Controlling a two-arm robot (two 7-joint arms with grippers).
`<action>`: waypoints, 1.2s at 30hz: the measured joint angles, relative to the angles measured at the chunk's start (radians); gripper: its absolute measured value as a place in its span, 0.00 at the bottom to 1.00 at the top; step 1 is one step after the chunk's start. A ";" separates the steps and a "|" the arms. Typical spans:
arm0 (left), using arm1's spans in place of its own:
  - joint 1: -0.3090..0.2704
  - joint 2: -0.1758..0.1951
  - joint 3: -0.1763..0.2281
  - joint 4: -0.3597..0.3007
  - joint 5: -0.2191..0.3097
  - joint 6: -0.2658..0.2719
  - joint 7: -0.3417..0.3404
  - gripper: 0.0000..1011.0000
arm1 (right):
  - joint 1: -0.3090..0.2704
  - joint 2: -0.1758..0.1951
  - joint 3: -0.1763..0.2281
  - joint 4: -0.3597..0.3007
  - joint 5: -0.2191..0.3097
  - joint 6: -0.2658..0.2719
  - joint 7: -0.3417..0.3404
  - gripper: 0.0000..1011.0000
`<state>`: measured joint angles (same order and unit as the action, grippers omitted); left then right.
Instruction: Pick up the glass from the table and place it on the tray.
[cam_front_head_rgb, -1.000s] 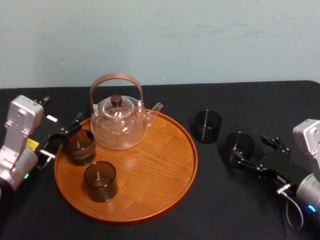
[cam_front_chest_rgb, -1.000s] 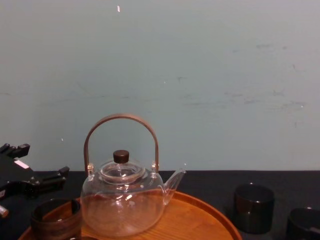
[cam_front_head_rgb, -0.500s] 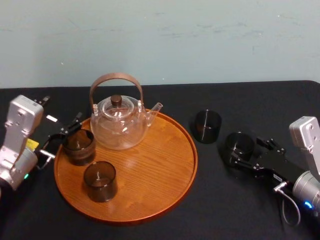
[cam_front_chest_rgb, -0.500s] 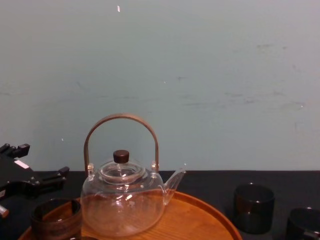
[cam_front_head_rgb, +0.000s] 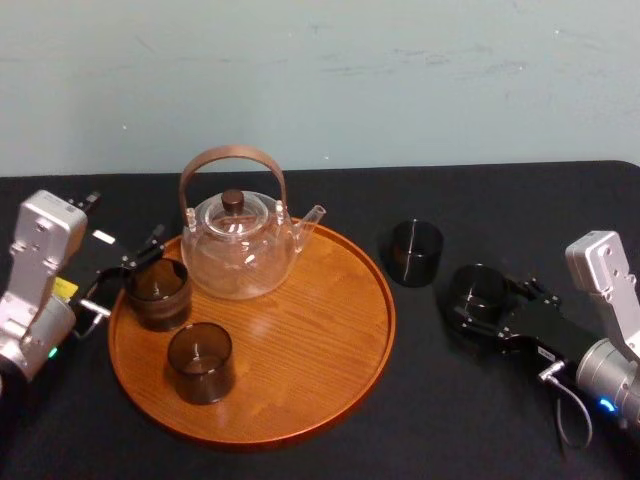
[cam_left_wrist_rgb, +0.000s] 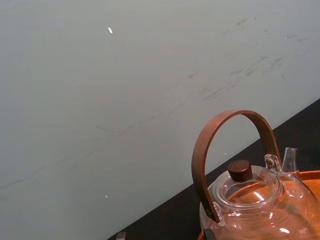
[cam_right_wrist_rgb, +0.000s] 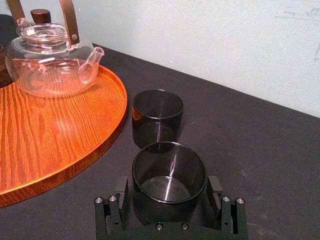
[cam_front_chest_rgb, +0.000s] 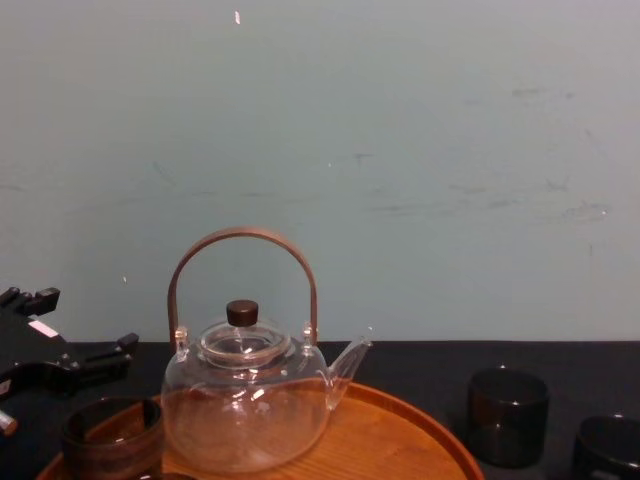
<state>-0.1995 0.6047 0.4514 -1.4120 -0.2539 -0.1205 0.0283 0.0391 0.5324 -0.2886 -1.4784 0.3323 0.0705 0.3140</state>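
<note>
Two dark smoked glasses stand on the black table right of the tray (cam_front_head_rgb: 320, 340). The nearer glass (cam_front_head_rgb: 478, 290) (cam_right_wrist_rgb: 169, 172) stands upright between the spread fingers of my right gripper (cam_front_head_rgb: 495, 307) (cam_right_wrist_rgb: 167, 189), which is open around it. The farther glass (cam_front_head_rgb: 415, 252) (cam_right_wrist_rgb: 157, 116) stands free, closer to the tray's rim (cam_right_wrist_rgb: 100, 130). My left gripper (cam_front_head_rgb: 125, 272) (cam_front_chest_rgb: 70, 345) rests open at the tray's left edge, just behind another dark glass (cam_front_head_rgb: 157, 292) that stands on the tray.
A clear glass teapot (cam_front_head_rgb: 238, 245) (cam_front_chest_rgb: 245, 410) with a brown hoop handle stands at the back of the tray. A second dark glass (cam_front_head_rgb: 200, 362) stands on the tray's front left. The tray's middle and right half are bare wood.
My right gripper has slid forward and left along the table, so the nearer glass now sits deeper between its fingers. The left arm has stayed put.
</note>
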 joint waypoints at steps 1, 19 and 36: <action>0.000 0.000 0.000 0.000 0.000 0.000 0.000 0.99 | 0.001 -0.002 0.001 0.002 -0.002 0.000 0.002 0.99; 0.000 0.000 0.000 0.000 0.000 0.000 0.000 0.99 | 0.032 -0.043 0.020 0.057 -0.034 0.002 0.055 0.99; 0.000 0.000 0.000 0.000 0.000 0.000 0.000 0.99 | 0.103 -0.079 0.015 0.148 -0.051 -0.010 0.092 0.99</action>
<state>-0.1996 0.6047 0.4514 -1.4120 -0.2539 -0.1205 0.0283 0.1423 0.4537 -0.2739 -1.3303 0.2811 0.0601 0.4062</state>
